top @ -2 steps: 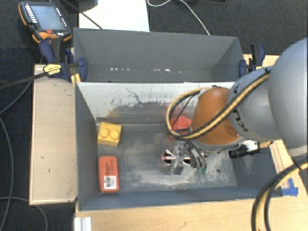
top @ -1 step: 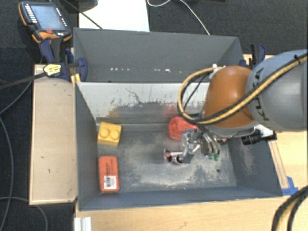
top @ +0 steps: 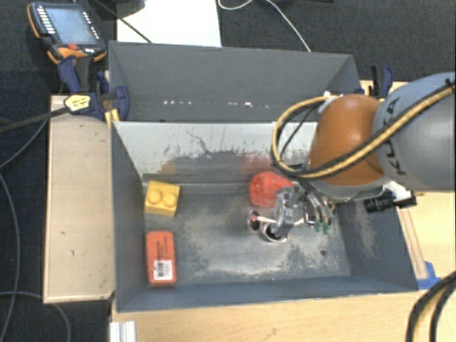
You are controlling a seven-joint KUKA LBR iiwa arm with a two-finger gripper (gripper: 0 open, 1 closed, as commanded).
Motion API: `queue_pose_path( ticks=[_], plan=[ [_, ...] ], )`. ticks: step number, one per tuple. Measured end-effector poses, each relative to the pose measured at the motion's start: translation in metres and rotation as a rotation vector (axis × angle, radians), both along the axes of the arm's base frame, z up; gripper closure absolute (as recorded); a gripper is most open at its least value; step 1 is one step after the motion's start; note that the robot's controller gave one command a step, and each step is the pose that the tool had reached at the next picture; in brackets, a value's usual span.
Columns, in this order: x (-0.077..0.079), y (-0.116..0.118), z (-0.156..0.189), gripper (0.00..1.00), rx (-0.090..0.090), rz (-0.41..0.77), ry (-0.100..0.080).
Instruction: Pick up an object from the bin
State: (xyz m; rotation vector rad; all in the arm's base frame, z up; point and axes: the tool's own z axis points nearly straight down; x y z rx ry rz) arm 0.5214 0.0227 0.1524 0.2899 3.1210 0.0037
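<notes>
Camera view: your gripper (top: 276,228) sits low beside the red lump (top: 265,187), probably lining up a grab; claw spread, cannot tell.

floor: dark carpet (top: 399,20) | lying on it: handheld control pendant (top: 64,27), white sheet (top: 178,13), thin white cable (top: 288,23) | light: even

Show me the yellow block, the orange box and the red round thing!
yellow block (top: 162,197): camera view, on its studded top.
orange box (top: 159,246): camera view, on its orange part above the label.
red round thing (top: 265,189): camera view, on its visible left part.
</notes>
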Motion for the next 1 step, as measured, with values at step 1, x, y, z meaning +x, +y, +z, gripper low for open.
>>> queue_pose_path(
  ticks=[1],
  plan=[
    [-0.0056,-0.0065,-0.0854,1.0,0.0,-0.034,0.015]
  ],
)
